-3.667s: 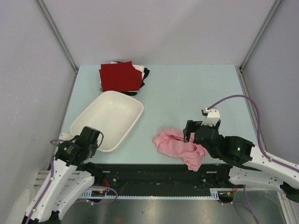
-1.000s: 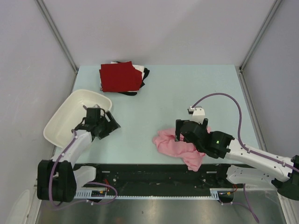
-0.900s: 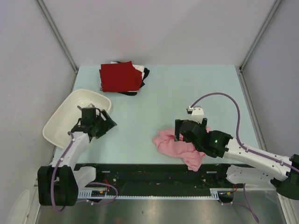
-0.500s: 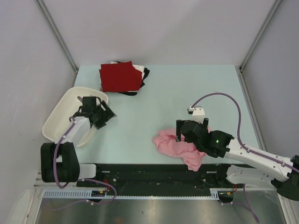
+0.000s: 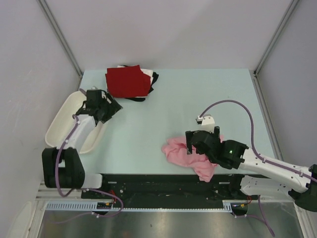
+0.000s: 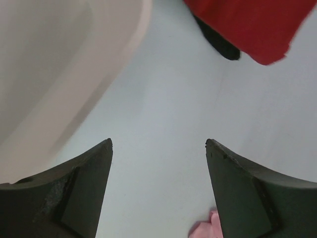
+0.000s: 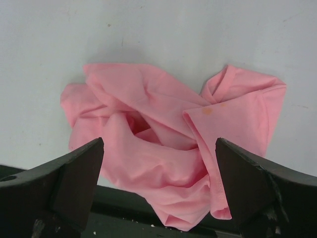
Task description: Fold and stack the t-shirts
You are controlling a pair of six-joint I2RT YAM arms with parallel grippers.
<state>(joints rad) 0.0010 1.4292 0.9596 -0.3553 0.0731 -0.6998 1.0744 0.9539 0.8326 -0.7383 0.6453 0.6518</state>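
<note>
1. The pink t-shirt [image 5: 179, 153] lies crumpled and unfolded at the near edge of the table [image 5: 198, 94], right of centre. One lobe is seen hanging over that near edge.
2. The right gripper [image 5: 197, 142] is poised directly over the heap, jaws spread wide and nothing held. In the right wrist view the cloth fills the gap between the two fingers.
3. Key relation: the shirt lies straight below the right jaws. Its long axis runs left to near-right, roughly along the line on which the jaws close. The heap is much wider than the gap, so a straight descent is judged to pinch only a middle fold, not a hem or shoulder.
4. The left gripper [image 5: 101, 105] is at the far left, just beside the white tub [image 5: 58, 126], which sits tilted partly off the left edge. Its jaws are also wide and empty, with only bare table between them.
5. The folded stack sits at the far left: the dark red shirt [image 5: 128, 82] on top, with white [image 5: 147, 73] and black [image 5: 154, 78] edges showing beneath. It is near the left gripper and well apart from the pink shirt.
6. Judgement: the right arm is much the nearer to the pink shirt. The left arm must cross toward the near right before the shirt can be spread by both.
</note>
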